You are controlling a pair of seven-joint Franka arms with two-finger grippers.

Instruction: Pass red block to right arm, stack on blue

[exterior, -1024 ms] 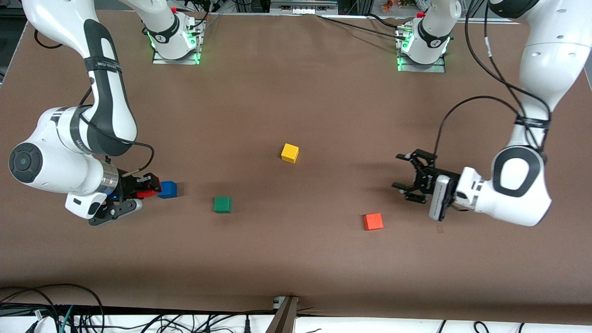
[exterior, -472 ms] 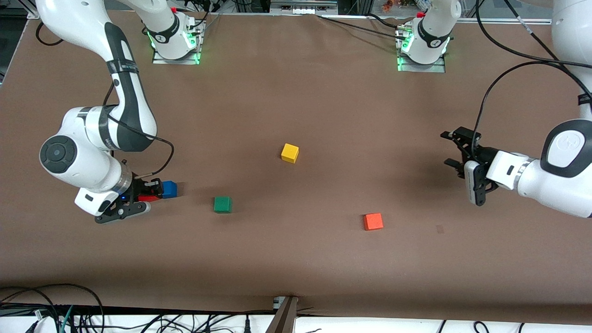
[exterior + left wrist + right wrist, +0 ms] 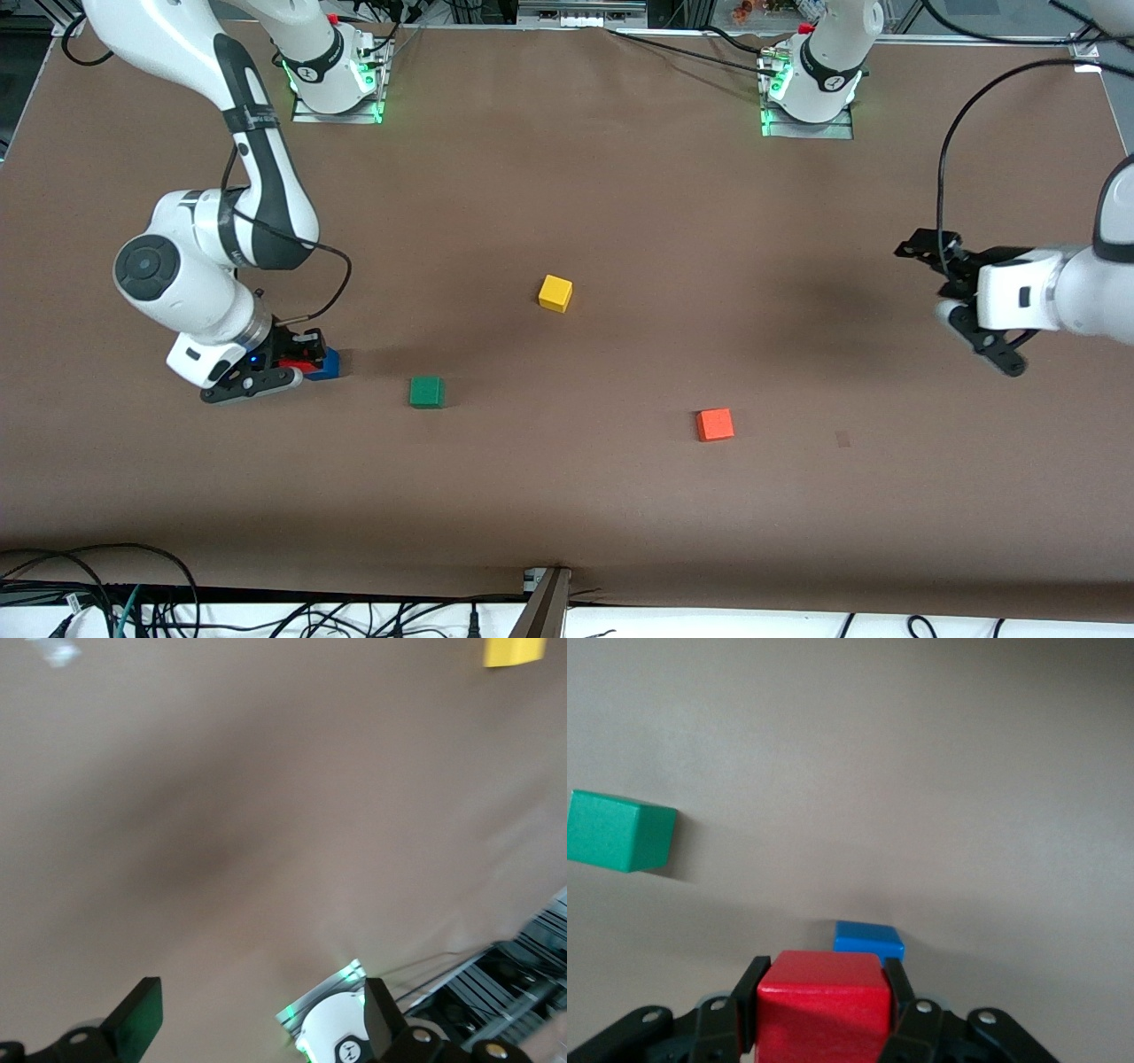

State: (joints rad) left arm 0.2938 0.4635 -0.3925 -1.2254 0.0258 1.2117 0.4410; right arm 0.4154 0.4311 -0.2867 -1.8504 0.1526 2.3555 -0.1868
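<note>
The red block sits clamped between the fingers of the right gripper, partly over the blue block. The left gripper, jaws wide apart and empty, hangs over bare table.

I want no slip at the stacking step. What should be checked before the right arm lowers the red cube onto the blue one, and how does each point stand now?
1. Small bright red cube clamped in the right gripper jaws: ok.
2. Red cube square over the small solid blue cube: not ok; in the right wrist view the blue cube sits offset from it.
3. Blue cube's top free of clutter: ok.
4. Green cube apart from the blue cube: ok.
5. Left gripper open, over the left arm's end of the table, away from the stack: ok.
6. Height of red cube above blue: cannot tell.
</note>
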